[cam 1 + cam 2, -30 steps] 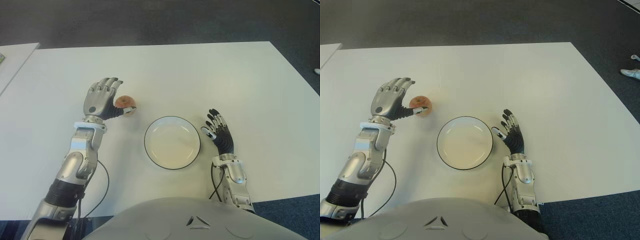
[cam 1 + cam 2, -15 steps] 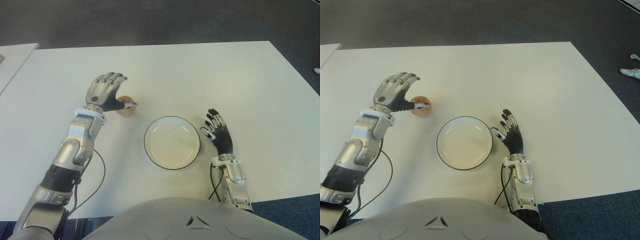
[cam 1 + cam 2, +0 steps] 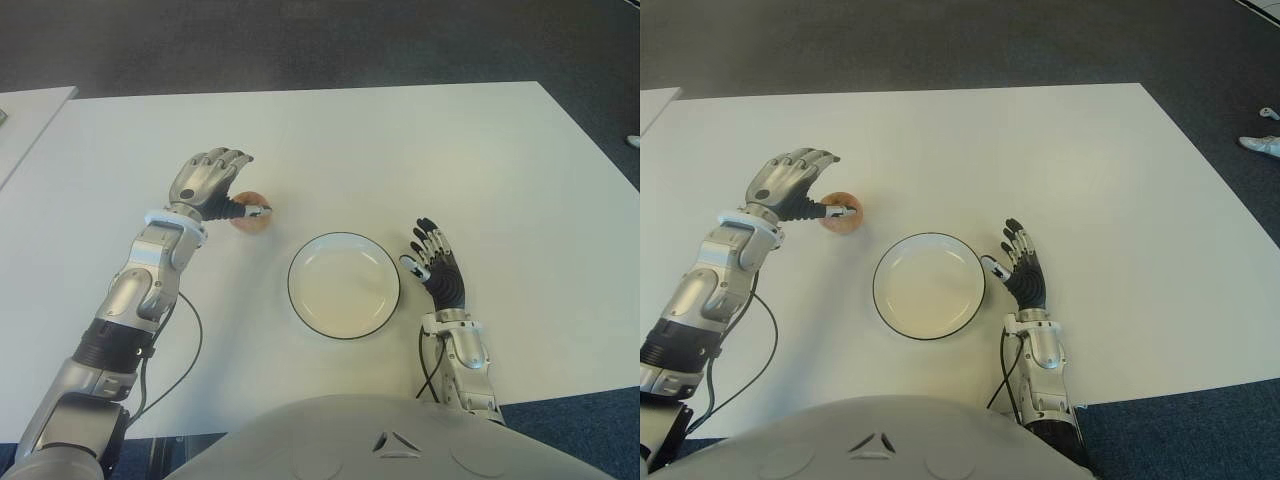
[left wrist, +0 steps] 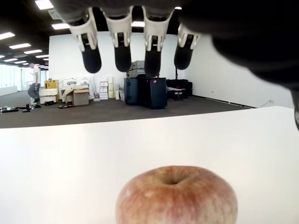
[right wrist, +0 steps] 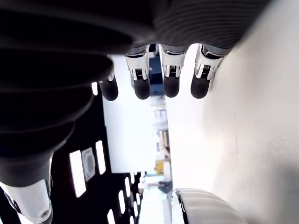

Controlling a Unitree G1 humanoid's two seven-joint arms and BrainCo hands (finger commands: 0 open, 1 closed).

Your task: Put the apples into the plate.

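On the white table (image 3: 480, 150), near the middle, sits an empty plate (image 3: 344, 285). Just right of it shows the right hand (image 3: 433, 262), fingers spread, holding nothing. Left and slightly farther, the left hand (image 3: 208, 185) arches over an apple (image 3: 250, 211) on the table, fingers uncurled above it, thumb beside it, not closed.

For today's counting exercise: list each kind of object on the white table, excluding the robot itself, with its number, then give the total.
Apple: 1
Plate: 1
Total: 2
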